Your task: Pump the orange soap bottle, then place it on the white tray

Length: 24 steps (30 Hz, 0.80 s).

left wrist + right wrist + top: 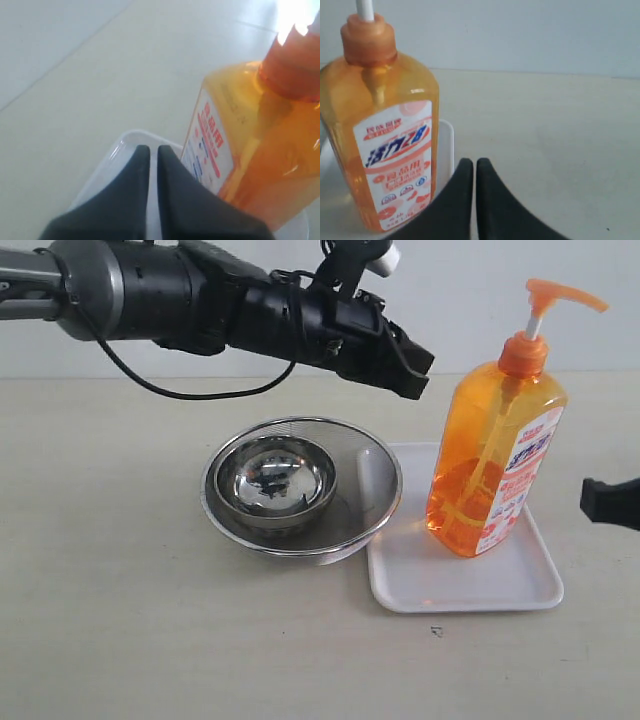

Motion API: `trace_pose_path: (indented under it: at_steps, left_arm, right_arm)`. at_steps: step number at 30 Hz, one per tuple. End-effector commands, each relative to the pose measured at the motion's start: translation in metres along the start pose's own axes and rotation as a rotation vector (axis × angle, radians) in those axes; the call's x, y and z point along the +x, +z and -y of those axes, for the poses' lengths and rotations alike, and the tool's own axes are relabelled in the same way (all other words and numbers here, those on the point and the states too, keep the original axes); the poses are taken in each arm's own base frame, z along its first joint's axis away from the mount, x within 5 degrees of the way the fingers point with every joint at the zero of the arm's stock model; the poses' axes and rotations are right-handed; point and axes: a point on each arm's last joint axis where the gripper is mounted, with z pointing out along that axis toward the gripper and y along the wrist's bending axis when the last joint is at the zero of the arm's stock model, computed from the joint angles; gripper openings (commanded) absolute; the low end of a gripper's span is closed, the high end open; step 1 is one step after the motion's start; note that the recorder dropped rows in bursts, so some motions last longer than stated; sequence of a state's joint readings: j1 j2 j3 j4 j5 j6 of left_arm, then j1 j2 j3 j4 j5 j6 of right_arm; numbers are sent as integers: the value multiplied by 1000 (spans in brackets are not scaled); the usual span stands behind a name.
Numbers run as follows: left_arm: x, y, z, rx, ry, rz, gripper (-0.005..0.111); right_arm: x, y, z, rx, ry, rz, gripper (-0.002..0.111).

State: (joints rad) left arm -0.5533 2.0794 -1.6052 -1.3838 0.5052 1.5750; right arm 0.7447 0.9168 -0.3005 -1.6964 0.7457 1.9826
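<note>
Your orange soap bottle [497,465] is standing upright on the white tray [470,590], just right of the mesh bowl [385,465] on the bench [120,640]. Your left tool [418,375] hangs in the air up by the bottle's shoulder, jaws pressed together and holding nothing. Your right tool [588,502] hangs about as high on the right side, near the label, also pinched shut and empty.

Now, the handling. It's a tall bottle on a small base, and the liquid looks to sit low in it, so expect weight at the bottom and a top that tips if you nudge it. The plastic looks smooth and glossy, so I'd call it slippery, and the walls will likely give under a hard squeeze. Take it across the body just under the shoulder, or at the stiff collar below the stem. For the pump head [560,295], press straight down on its flat top, with the other tool steadying the body so it can't rock
</note>
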Motion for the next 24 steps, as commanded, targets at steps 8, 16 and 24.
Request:
trace_pose_path:
  at_steps: [8, 16, 24]
  left_arm:
    - [38, 12, -10, 81, -2, 97, 5]
    - [39, 13, -7, 112, 0, 104, 5]
    - [39, 14, -6, 122, 1, 107, 5]
  right_arm:
    - [16, 0, 9, 48, 24, 3, 0]
    - [-17, 3, -6, -9, -51, 52, 0]
    - [-31, 52, -2, 56, -47, -78, 0]
